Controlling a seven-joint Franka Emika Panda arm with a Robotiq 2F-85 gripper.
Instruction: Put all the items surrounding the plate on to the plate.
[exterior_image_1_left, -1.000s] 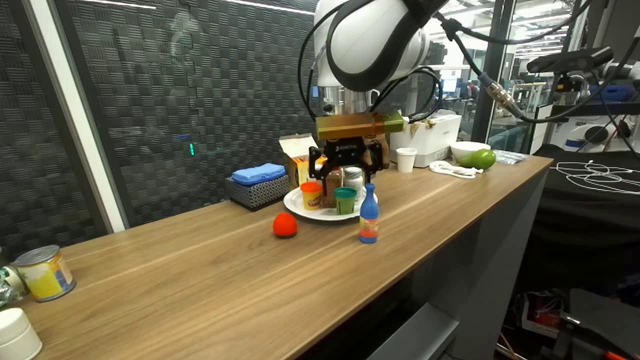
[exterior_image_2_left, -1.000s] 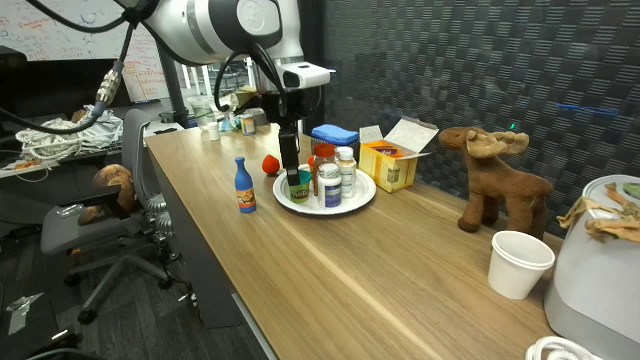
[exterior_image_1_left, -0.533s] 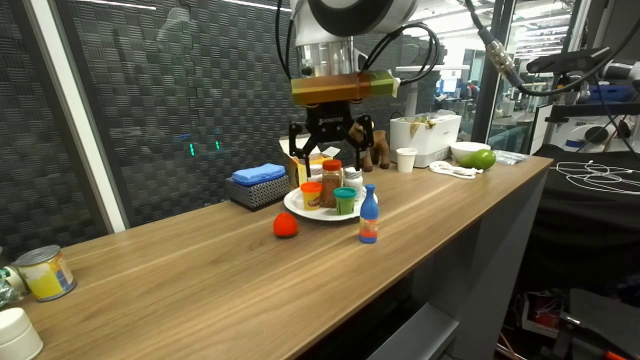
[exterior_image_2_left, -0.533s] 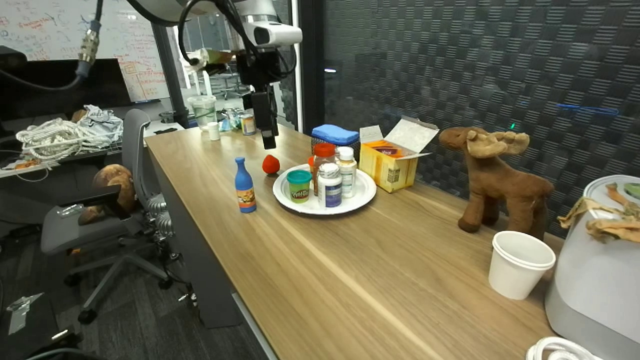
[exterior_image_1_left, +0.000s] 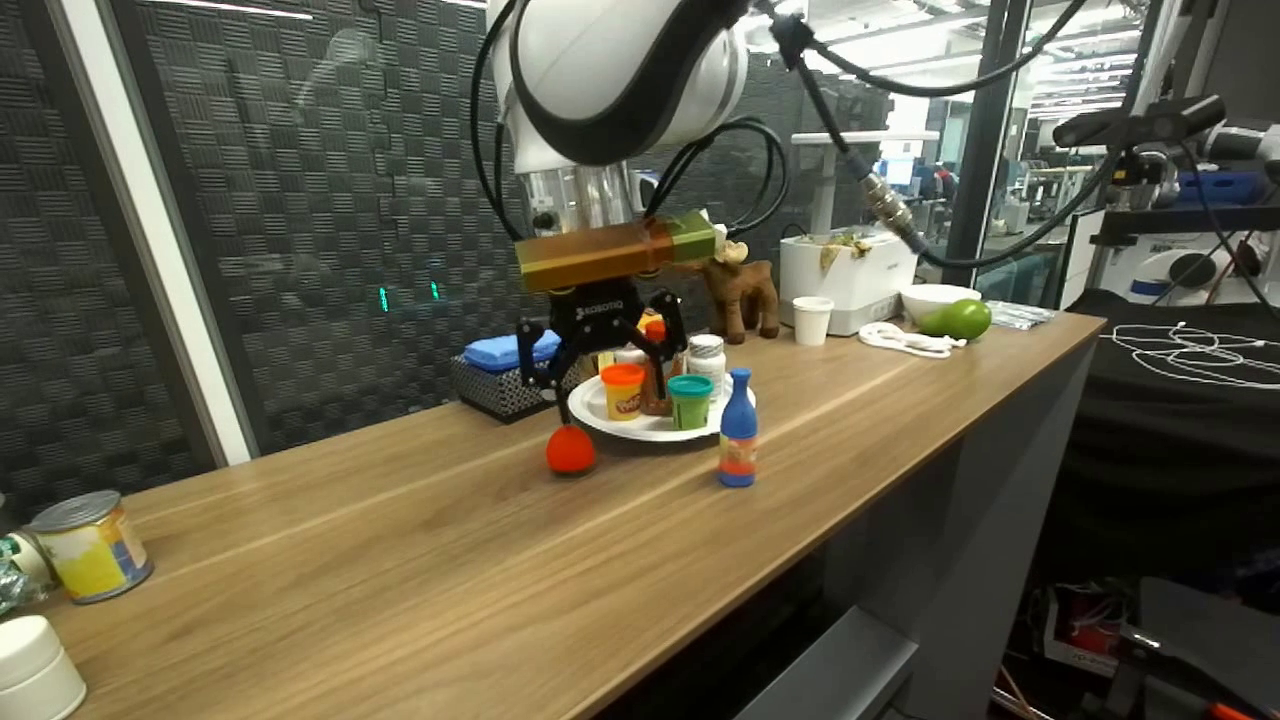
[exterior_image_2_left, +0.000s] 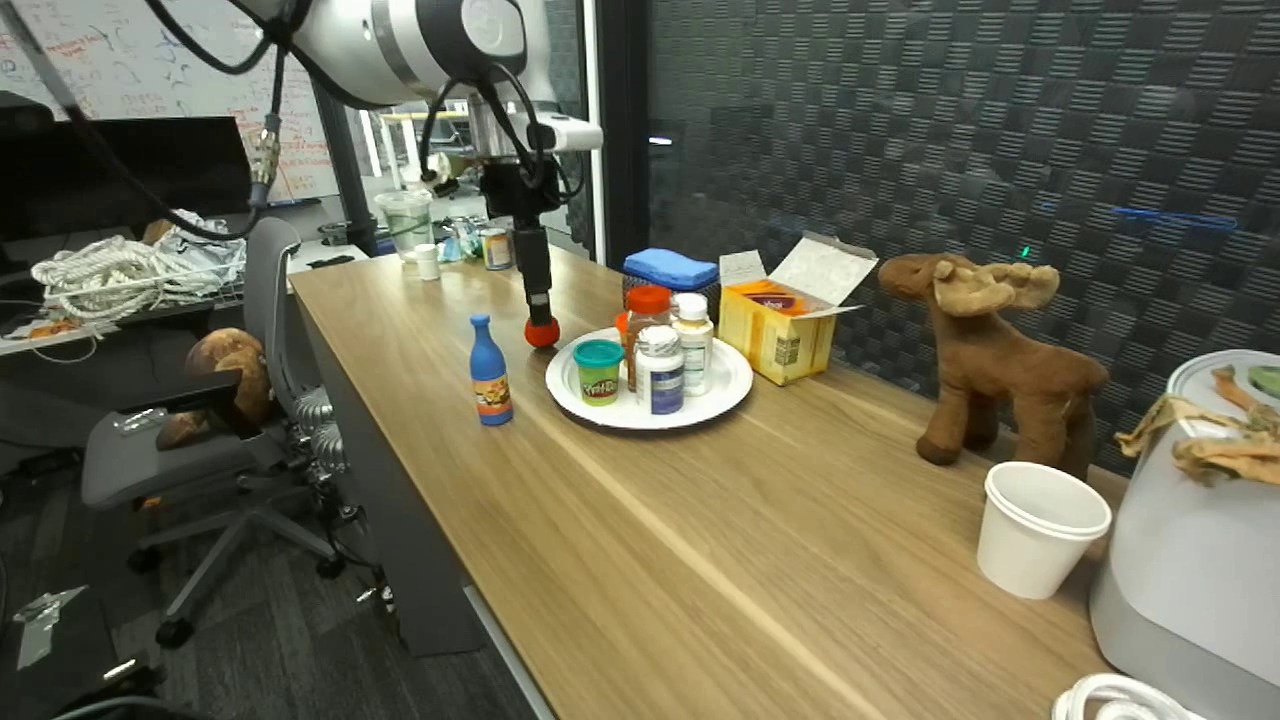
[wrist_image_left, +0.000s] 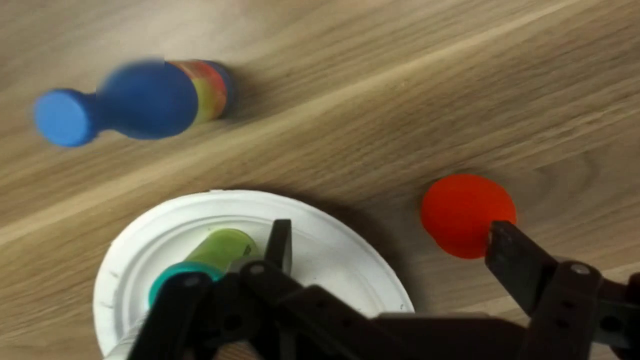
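Note:
The white plate (wrist_image_left: 345, 260) holds a green tub with a teal lid (exterior_image_2_left: 598, 382), a yellow tub with an orange lid (exterior_image_1_left: 623, 395), a red-capped brown jar (exterior_image_2_left: 649, 302) and two white bottles, the nearer bottle (exterior_image_2_left: 660, 380) with a purple label. Off the plate, on the tabletop, sit a round red item (wrist_image_left: 462, 212) and an upright blue bottle (exterior_image_1_left: 738, 440). My gripper (wrist_image_left: 391, 227) is open and empty. In the wrist view one fingertip overlaps the red item's edge, the opposite one hangs over the plate. Whether that fingertip touches the red item I cannot tell.
Behind the plate are a yellow cardboard box (exterior_image_2_left: 780, 335) and a patterned box with a blue cloth (exterior_image_2_left: 671, 268) on top. A brown stuffed moose (exterior_image_2_left: 990, 360) and a paper cup (exterior_image_2_left: 1040, 530) stand further along. A can (exterior_image_1_left: 92, 548) is at the far end.
From low over the plate my gripper rose, then moved across and down toward the red item, with its wrist now tilted. The items on the plate and table have stayed where they were.

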